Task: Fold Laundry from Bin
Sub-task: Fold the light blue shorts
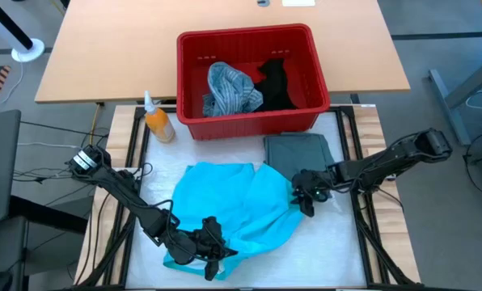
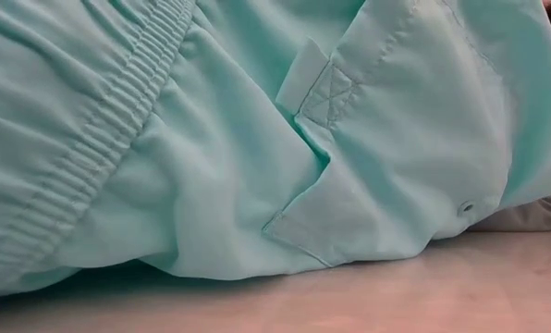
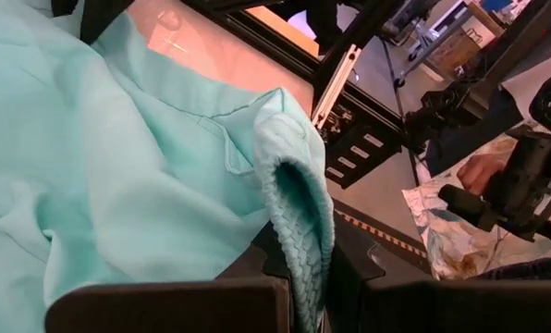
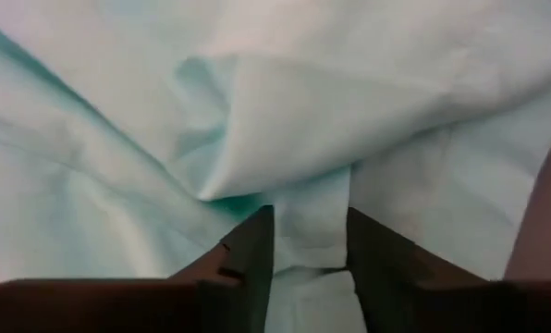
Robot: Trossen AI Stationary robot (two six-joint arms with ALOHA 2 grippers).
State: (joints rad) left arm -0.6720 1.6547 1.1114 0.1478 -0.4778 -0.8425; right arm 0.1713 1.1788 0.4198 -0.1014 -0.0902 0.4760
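Turquoise garment [image 1: 233, 206] between left tool [image 1: 209, 250] and right tool [image 1: 304, 196], pinched by the left only.

The bright turquoise soft garment [image 2: 257, 139] fills the low view edge to edge, hiding both arms and the red slotted plastic bin. From above, the left gripper [image 1: 211, 250] covers the cloth edge between its jaws, and the right gripper [image 1: 307, 198] hides its own fingertips. In the right wrist view the cloth strip between the jaws runs off the picture's edge. The black crumpled garment [image 1: 275, 83] in the bin [image 1: 245, 39] shows no readable shape.
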